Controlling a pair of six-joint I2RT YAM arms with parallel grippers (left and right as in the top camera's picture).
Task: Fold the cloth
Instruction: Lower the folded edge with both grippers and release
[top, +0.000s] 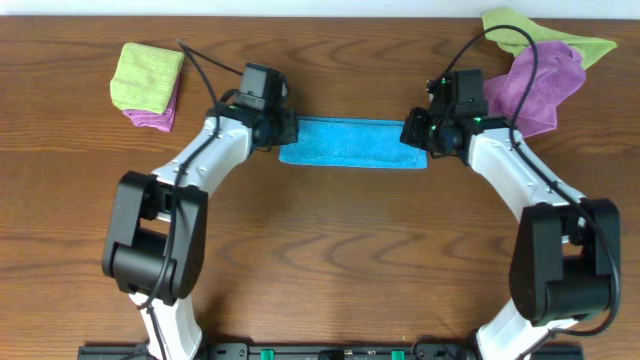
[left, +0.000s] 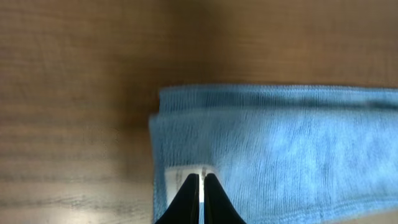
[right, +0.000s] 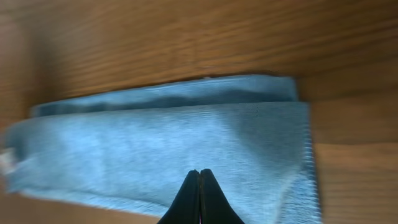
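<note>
A blue cloth (top: 353, 143) lies flat on the wooden table, folded into a long narrow strip. My left gripper (top: 285, 128) is at its left end. In the left wrist view the jaws (left: 201, 177) are shut to a hairline gap over the cloth (left: 286, 143), at a white tag (left: 180, 176) near the end. My right gripper (top: 415, 133) is at the cloth's right end. In the right wrist view its jaws (right: 199, 172) are shut above the cloth (right: 168, 137), and no fabric shows between them.
A stack of folded green and pink cloths (top: 148, 85) sits at the back left. A crumpled purple cloth (top: 540, 85) and a green cloth (top: 540, 30) lie at the back right, just behind my right arm.
</note>
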